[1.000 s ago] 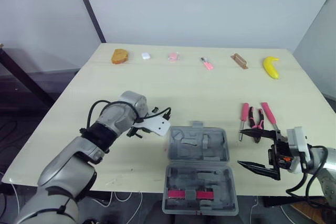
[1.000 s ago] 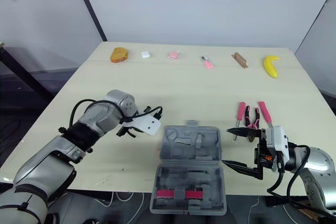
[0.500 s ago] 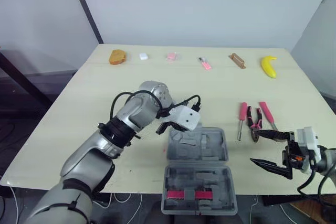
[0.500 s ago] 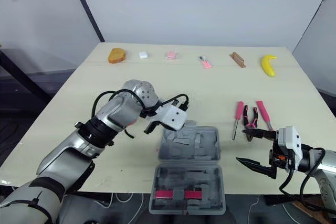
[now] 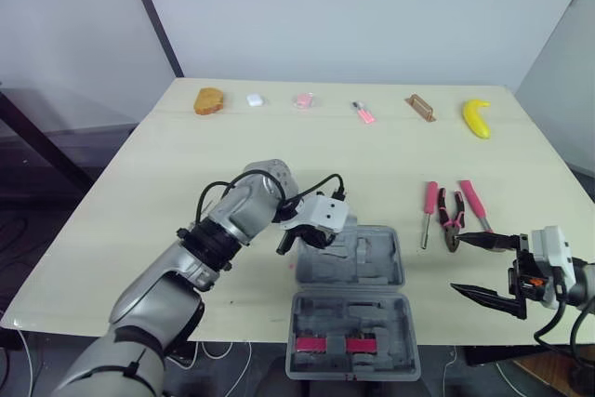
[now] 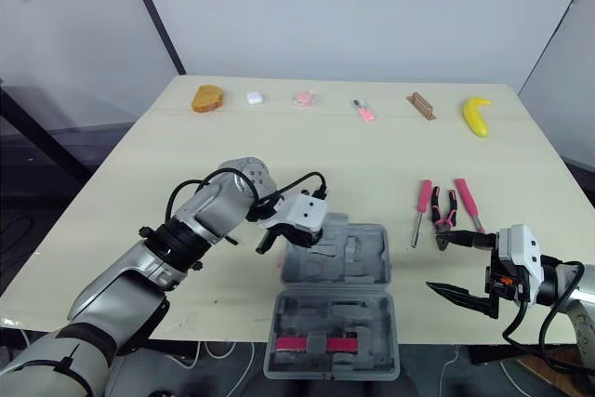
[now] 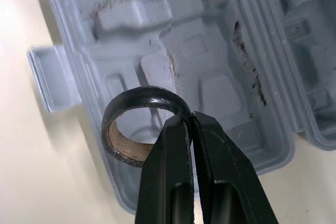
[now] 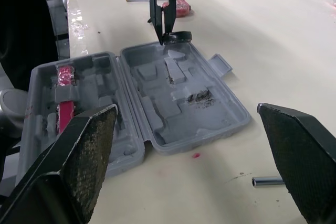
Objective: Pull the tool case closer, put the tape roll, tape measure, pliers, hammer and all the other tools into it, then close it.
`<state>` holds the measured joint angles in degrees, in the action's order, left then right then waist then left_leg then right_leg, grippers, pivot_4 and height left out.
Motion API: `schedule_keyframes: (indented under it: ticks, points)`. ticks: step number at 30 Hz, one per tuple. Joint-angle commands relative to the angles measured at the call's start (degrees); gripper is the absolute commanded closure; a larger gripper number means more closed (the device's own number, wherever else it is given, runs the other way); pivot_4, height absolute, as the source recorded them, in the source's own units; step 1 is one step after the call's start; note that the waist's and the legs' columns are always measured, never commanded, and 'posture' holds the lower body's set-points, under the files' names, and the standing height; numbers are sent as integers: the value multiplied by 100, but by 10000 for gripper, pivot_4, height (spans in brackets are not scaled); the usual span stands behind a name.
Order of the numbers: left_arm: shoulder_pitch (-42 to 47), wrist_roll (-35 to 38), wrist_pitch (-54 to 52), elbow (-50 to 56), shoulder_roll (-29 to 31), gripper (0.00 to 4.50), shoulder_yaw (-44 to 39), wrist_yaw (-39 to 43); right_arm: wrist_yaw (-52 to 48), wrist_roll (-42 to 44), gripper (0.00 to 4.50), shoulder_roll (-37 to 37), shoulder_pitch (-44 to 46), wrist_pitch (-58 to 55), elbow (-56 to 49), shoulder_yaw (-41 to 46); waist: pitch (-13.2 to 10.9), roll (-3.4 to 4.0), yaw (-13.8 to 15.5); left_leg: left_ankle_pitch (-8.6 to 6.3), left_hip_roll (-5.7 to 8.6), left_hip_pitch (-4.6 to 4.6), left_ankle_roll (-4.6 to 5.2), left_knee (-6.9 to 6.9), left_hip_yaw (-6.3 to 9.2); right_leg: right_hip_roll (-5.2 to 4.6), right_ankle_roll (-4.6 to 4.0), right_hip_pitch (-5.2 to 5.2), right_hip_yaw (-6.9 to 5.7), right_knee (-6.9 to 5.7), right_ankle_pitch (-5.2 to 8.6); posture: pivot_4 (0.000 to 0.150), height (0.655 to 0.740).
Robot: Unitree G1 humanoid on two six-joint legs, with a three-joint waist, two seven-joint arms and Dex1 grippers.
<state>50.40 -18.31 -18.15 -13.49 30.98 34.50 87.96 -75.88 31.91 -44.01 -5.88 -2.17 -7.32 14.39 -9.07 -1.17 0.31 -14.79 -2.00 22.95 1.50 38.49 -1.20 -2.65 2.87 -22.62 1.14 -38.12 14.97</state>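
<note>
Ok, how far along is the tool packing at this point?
Done: the tool case lies open near the front edge of the table, pink items already in its near half. In hand: the left gripper is shut on the tape roll over the case's far half. Left: the pliers, a screwdriver and another pink-handled tool lie on the table by the open right gripper; the case is not yet closed.
</note>
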Motion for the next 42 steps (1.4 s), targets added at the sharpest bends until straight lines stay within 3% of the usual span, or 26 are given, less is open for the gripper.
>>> schedule_keyframes:
  ticks: [1,22,42]
  points:
    - [61,18,88,-215,-16,44615,-4,-77,-13,42,0,-59,-14,88,-68,154,0,0,6,0,0,0,0,0,0,0,0,0,-1,0,0,1500,7400]
    - [456,-132,811,-1486,-304,44615,56,-181,105,3,0,-49,-202,115,-258,175,0,0,40,0,1,2,0,1,-2,0,0,0,-3,2,0,1500,7400]
    - [377,-130,796,-1661,-305,44615,59,-79,120,-81,0,-63,-179,171,-214,144,0,0,38,0,1,2,0,0,-2,0,0,0,-3,1,0,1500,7400]
